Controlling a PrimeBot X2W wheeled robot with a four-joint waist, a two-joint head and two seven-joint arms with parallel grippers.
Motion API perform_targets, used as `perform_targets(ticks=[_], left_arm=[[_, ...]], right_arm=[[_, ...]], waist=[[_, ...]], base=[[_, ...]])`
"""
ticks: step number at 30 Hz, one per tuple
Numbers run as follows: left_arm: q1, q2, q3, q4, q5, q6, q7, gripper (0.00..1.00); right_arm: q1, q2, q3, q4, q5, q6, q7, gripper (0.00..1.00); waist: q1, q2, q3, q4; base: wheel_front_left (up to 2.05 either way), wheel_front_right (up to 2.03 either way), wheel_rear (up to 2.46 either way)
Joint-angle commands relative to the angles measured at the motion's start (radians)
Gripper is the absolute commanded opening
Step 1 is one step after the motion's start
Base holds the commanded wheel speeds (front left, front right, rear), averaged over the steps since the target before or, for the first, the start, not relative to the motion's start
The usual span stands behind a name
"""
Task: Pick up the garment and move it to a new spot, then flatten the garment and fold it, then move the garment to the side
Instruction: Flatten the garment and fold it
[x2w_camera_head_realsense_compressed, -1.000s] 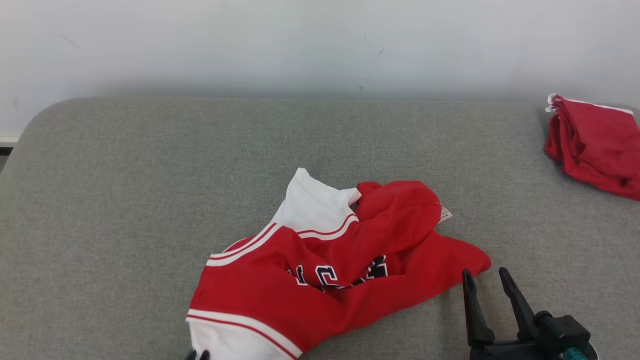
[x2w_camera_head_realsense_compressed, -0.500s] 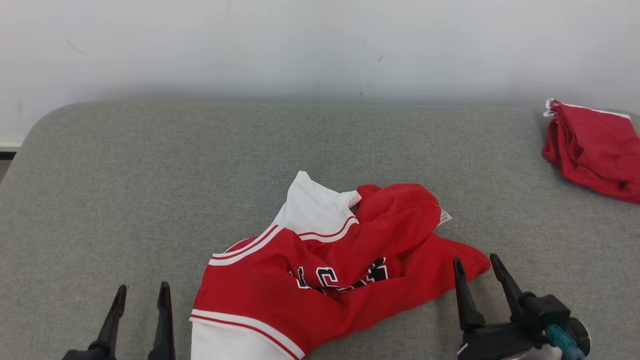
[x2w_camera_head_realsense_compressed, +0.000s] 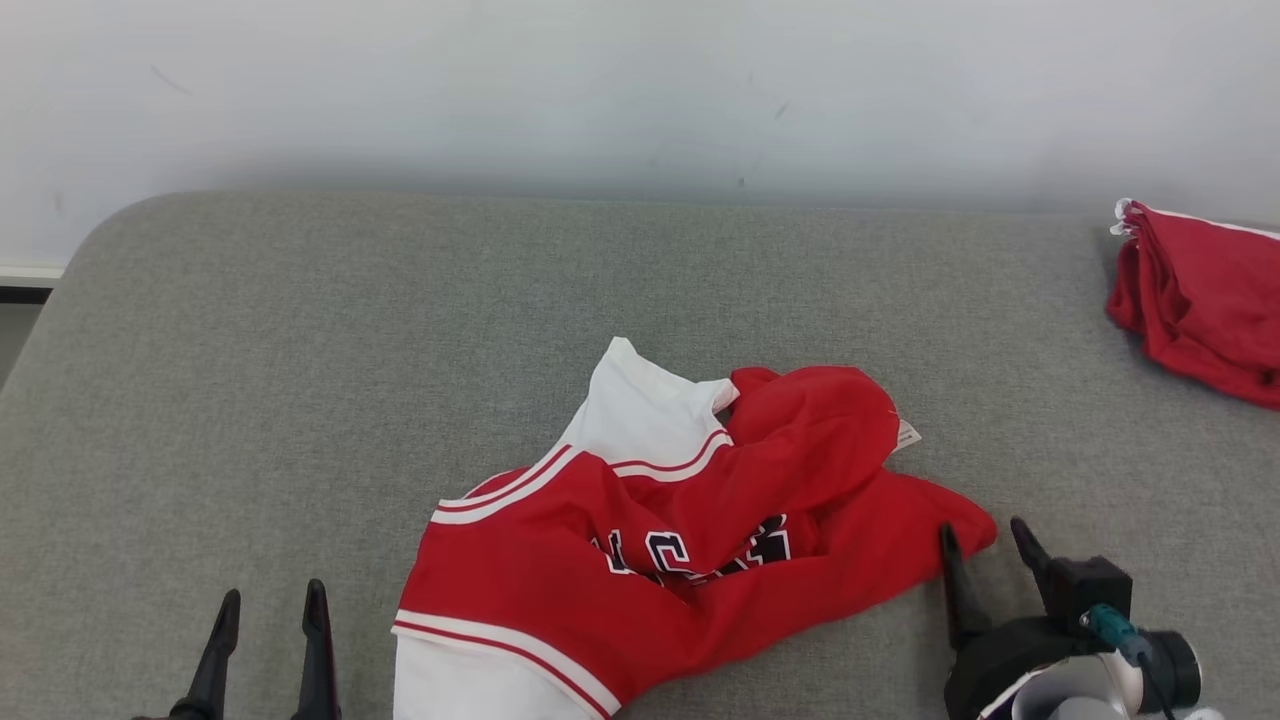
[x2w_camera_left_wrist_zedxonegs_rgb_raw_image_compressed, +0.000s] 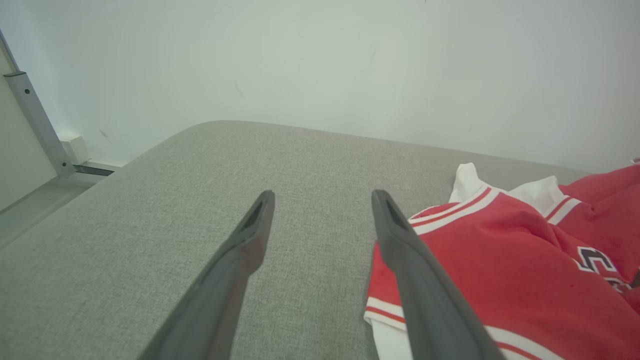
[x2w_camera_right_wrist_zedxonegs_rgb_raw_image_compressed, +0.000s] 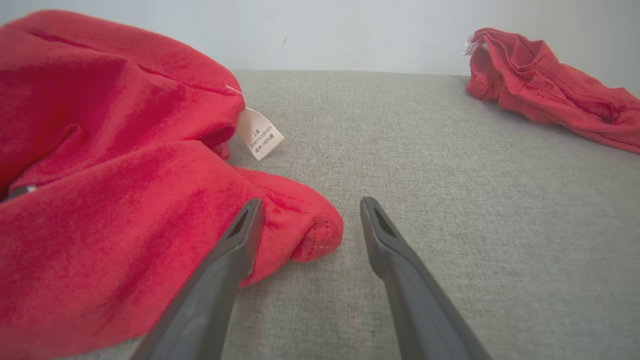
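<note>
Between my left pincer (x2w_camera_head_realsense_compressed: 274, 590) and right pincer (x2w_camera_head_realsense_compressed: 982, 528), both released and low, lies a crumpled red-white jersey (x2w_camera_head_realsense_compressed: 620, 540) on woven table (x2w_camera_head_realsense_compressed: 300, 350).

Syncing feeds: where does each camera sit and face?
Head: above, facing down at the jersey on the pad; left gripper and right gripper below.
Left wrist: along open fingers over the pad, jersey at right.
Right wrist: along open fingers at the jersey's tip.
Shared: head and right wrist show the red pile.

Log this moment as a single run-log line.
garment: crumpled on gray surface, unheld, not yet flattened | left claw: open, beside its striped hem | right claw: open, at its red tip
</note>
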Motion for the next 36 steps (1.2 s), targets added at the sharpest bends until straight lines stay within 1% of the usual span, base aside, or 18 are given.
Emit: perform_targets(ticks=[1,4,5,6,7,14,17,21,26,29,33,34,35,36], left_arm=[[0.01,-0.013,0.015,0.007,0.02,-0.011,-0.002,1.0],[0.012,-0.033,0.035,0.017,0.037,-0.031,-0.002,1.0],[0.012,-0.038,0.039,0.02,0.044,-0.035,-0.002,1.0],[0.013,-0.043,0.045,0.022,0.049,-0.041,-0.002,1.0],[0.013,-0.047,0.051,0.024,0.054,-0.043,-0.002,1.0],[0.013,-0.064,0.073,0.046,0.077,-0.067,-0.002,1.0],[0.015,-0.07,0.075,0.059,0.084,-0.074,-0.002,1.0],[0.023,-0.078,0.076,0.078,0.082,-0.076,-0.002,1.0],[0.036,-0.082,0.08,0.097,0.079,-0.082,-0.002,1.0],[0.042,-0.083,0.083,0.102,0.079,-0.083,-0.002,1.0],[0.037,-0.085,0.083,0.111,0.077,-0.086,-0.002,1.0],[0.035,-0.085,0.082,0.114,0.076,-0.086,-0.002,1.0],[0.032,-0.086,0.081,0.116,0.076,-0.087,-0.002,1.0],[0.029,-0.086,0.078,0.119,0.077,-0.087,-0.002,1.0]], right_arm=[[-0.009,-0.003,-0.006,0.037,0.0,-0.003,-0.001,1.0],[-0.032,-0.003,0.003,0.112,0.013,-0.003,-0.001,1.0],[-0.039,-0.002,0.006,0.135,0.022,-0.003,-0.001,0.47],[-0.046,-0.002,0.011,0.147,0.031,-0.003,-0.001,0.29],[-0.054,-0.004,0.014,0.146,0.04,-0.003,-0.001,0.0],[-0.035,-0.006,0.026,0.109,0.089,-0.003,-0.001,0.0],[0.002,-0.006,0.03,0.05,0.109,-0.003,-0.001,0.0],[0.098,-0.002,0.046,-0.059,0.122,-0.003,-0.001,0.0],[0.256,0.002,0.053,-0.202,0.145,-0.003,-0.001,0.0],[0.316,0.006,0.049,-0.247,0.157,-0.003,0.0,0.0],[0.404,0.01,0.045,-0.322,0.179,-0.003,0.049,0.0],[0.418,0.01,0.045,-0.337,0.184,-0.003,0.059,0.4],[0.425,0.005,0.041,-0.353,0.183,-0.003,0.064,0.75],[0.43,-0.003,0.039,-0.369,0.179,-0.003,0.066,1.0]], waist=[[-0.0001,0.0,-0.002,0.004],[-0.0001,0.0,-0.006,0.006],[-0.0001,0.0,-0.007,0.006],[-0.0001,0.0,-0.007,0.005],[-0.0001,0.0,-0.007,0.004],[-0.0001,0.0,-0.013,-0.027],[-0.0001,0.0,-0.022,-0.038],[-0.0001,0.0,-0.035,-0.048],[-0.0001,0.0,-0.048,-0.065],[-0.0001,0.0,-0.049,-0.072],[-0.0001,0.0,-0.044,-0.086],[-0.0001,0.0,-0.043,-0.087],[-0.0001,0.0,-0.042,-0.087],[-0.0001,0.0,-0.043,-0.087]], base=[[0.0,0.0,0.0],[0.0,0.0,0.0],[0.0,0.0,0.0],[0.0,0.0,0.0],[0.0,0.0,0.0],[0.0,0.0,0.0],[0.0,0.0,0.0],[0.0,0.0,0.0],[0.0,0.0,0.0],[0.0,0.0,0.0],[0.0,0.0,0.0],[0.0,0.0,0.0],[0.0,0.0,0.0],[0.0,0.0,0.0]])
